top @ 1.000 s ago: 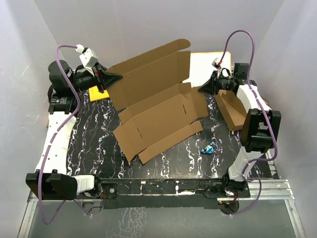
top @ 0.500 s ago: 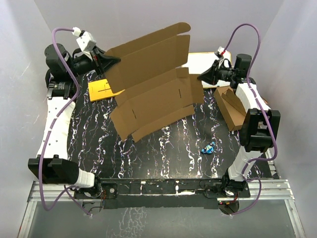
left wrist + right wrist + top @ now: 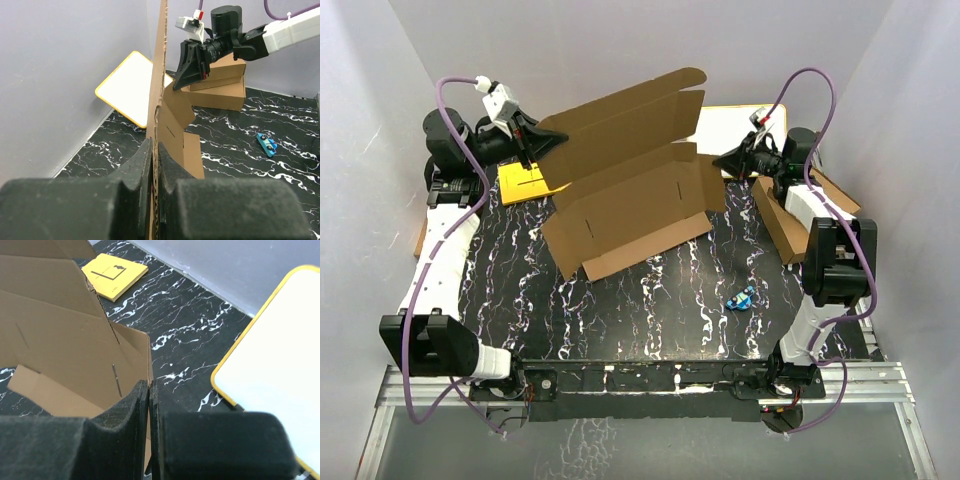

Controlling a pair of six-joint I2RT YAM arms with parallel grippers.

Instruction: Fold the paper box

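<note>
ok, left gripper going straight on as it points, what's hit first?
The paper box the left gripper is shut on; the panel runs straight ahead. Past that, in line, the right gripper, depth unclear.

Plain pale grey walls (image 3: 620, 40) rise beyond both pairs of jaws. Beneath the jaws spreads a black tabletop (image 3: 660, 310) veined with white, evenly lit

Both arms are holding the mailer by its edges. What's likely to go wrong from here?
The left gripper and the right gripper each pinch only a thin edge of the paper box; it may slip or tear. Its loose lower flaps sit by the yellow card and might drag it.
</note>
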